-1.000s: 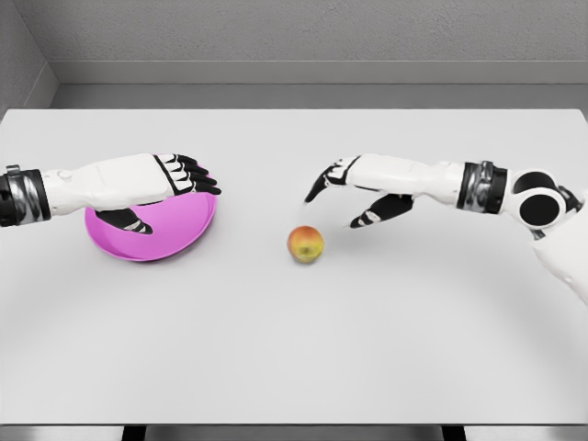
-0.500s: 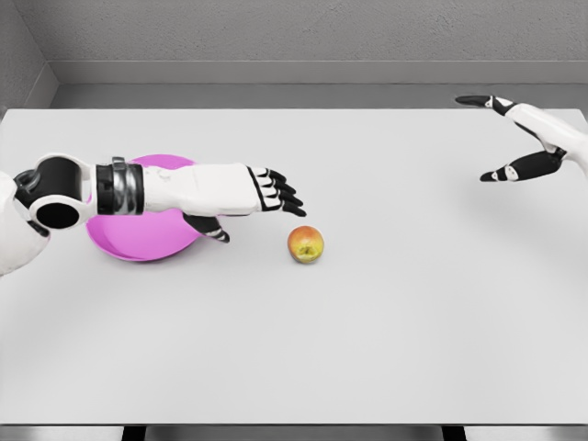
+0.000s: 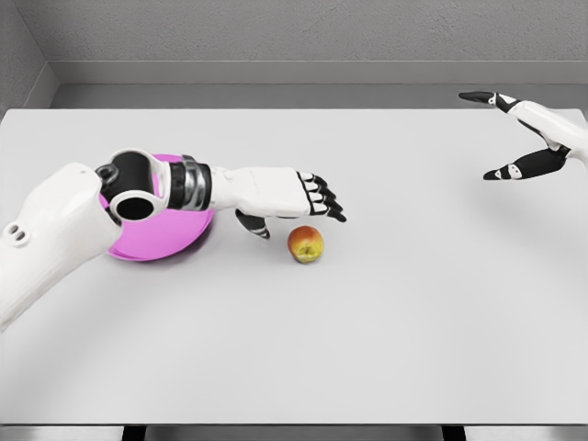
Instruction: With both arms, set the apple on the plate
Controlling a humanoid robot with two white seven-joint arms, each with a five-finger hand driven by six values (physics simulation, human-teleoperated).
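Note:
A red-and-yellow apple (image 3: 305, 244) lies on the white table, near the middle. My left hand (image 3: 303, 204) hovers just above and behind it, palm down, fingers spread, thumb hanging to the apple's left; it holds nothing. The left forearm and elbow cover much of the magenta plate (image 3: 156, 241), which sits at the left of the table. My right hand (image 3: 501, 138) is open and raised at the far right edge, well away from the apple.
The white table (image 3: 367, 349) spans the whole view, with a grey wall behind it. The left elbow joint (image 3: 133, 193) bulks over the plate.
My left arm has reached further right, bringing the hand from beside the apple to over it. The right hand has stayed at the far right. The apple has not moved.

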